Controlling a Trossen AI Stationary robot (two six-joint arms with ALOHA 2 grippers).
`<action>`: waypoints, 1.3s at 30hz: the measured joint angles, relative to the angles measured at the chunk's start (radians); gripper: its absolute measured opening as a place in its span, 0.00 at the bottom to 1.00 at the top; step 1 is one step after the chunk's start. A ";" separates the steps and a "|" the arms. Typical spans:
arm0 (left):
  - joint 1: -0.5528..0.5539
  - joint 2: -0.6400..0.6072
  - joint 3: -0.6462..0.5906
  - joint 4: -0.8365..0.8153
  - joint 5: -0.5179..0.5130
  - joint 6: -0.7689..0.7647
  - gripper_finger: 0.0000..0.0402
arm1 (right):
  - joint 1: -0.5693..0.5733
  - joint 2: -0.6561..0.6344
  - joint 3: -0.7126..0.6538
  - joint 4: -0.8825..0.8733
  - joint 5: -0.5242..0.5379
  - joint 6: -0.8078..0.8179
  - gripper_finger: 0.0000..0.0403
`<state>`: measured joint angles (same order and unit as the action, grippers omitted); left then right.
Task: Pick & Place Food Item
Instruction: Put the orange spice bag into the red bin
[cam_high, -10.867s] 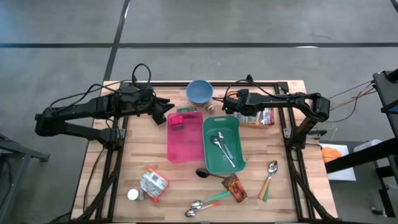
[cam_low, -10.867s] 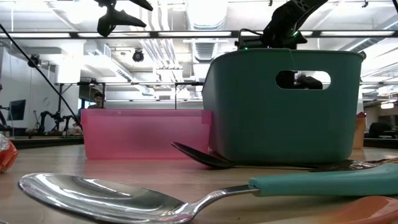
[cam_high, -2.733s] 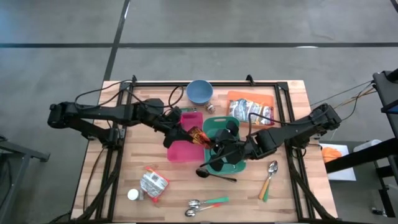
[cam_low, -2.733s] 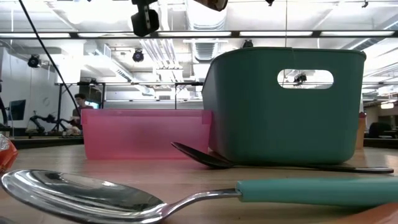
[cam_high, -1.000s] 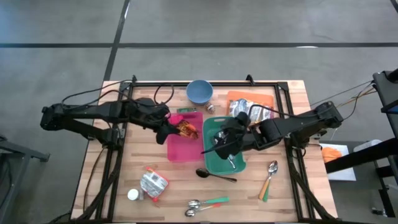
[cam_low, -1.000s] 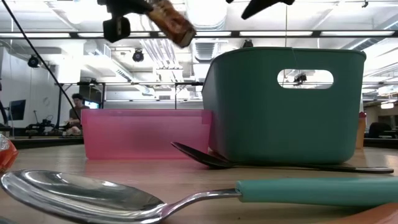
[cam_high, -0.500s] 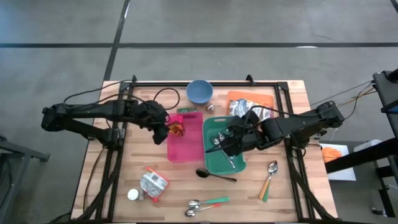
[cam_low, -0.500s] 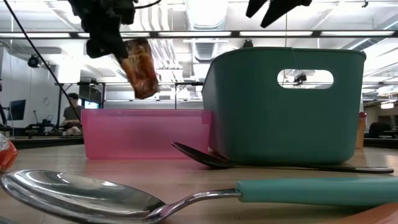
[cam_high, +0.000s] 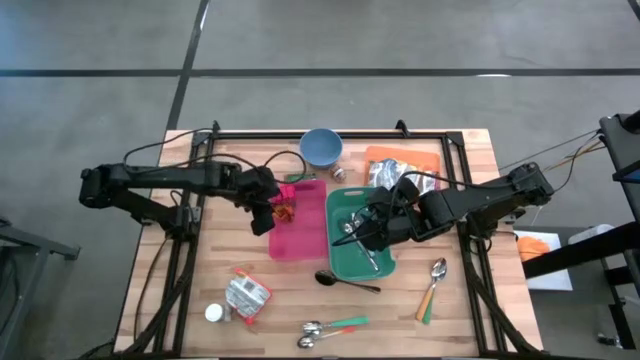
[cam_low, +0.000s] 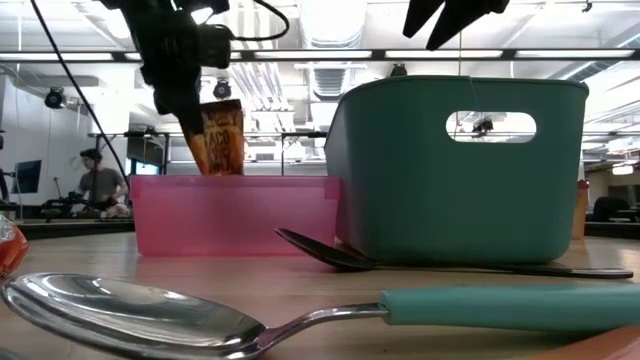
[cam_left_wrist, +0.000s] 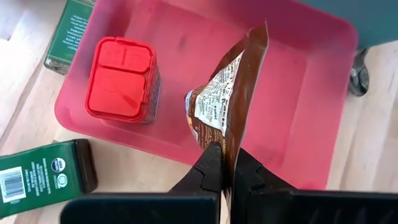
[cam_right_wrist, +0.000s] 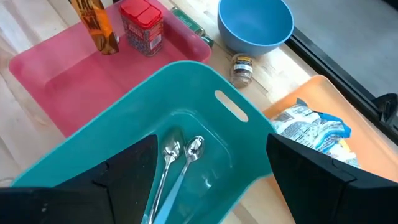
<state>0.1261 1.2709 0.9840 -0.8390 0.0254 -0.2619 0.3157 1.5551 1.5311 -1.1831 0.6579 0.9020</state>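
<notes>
A brown printed food packet (cam_left_wrist: 227, 99) hangs over the pink bin (cam_high: 300, 238), with my left gripper (cam_high: 268, 205) shut on it. In the low view the packet (cam_low: 222, 138) stands upright, its lower end about level with the pink bin's rim (cam_low: 230, 182). A red-lidded container (cam_left_wrist: 121, 78) stands in the pink bin's far end. My right gripper (cam_right_wrist: 211, 149) hovers open above the teal bin (cam_high: 378, 268), where two spoons (cam_right_wrist: 180, 155) lie on the floor. My left gripper pinches the packet's upper end (cam_left_wrist: 227, 144) between its two fingers (cam_left_wrist: 211, 163), one on each flat face. The fingers come from above, slanting down. The packet hangs below them, upright and clear of the bin's floor.
A blue bowl (cam_high: 321, 147) and a small jar (cam_right_wrist: 241, 67) sit at the far edge. An orange tray with packets (cam_high: 403, 170) lies far right. Green boxes (cam_left_wrist: 43, 171) lie beside the pink bin. Spoons (cam_high: 335, 325) and a silver packet (cam_high: 245, 295) lie near the front.
My left gripper has gone down and a little toward the table's left edge, tipping to point more steeply down. The packet has been picked up from the table and now hangs upright at the pink bin's rim. My right gripper has opened.
</notes>
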 joint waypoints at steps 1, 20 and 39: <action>0.001 0.005 0.000 0.000 -0.001 0.004 0.00 | 0.000 0.000 -0.001 0.000 0.000 0.000 0.74; 0.018 0.127 -0.001 0.001 -0.018 0.064 0.00 | 0.000 0.000 -0.010 0.001 -0.003 0.000 0.74; 0.024 0.126 -0.008 0.000 -0.060 0.098 0.00 | 0.000 0.000 -0.023 0.003 -0.006 0.004 0.74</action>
<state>0.1503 1.3968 0.9760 -0.8394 -0.0341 -0.1637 0.3161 1.5551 1.5082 -1.1801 0.6514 0.9058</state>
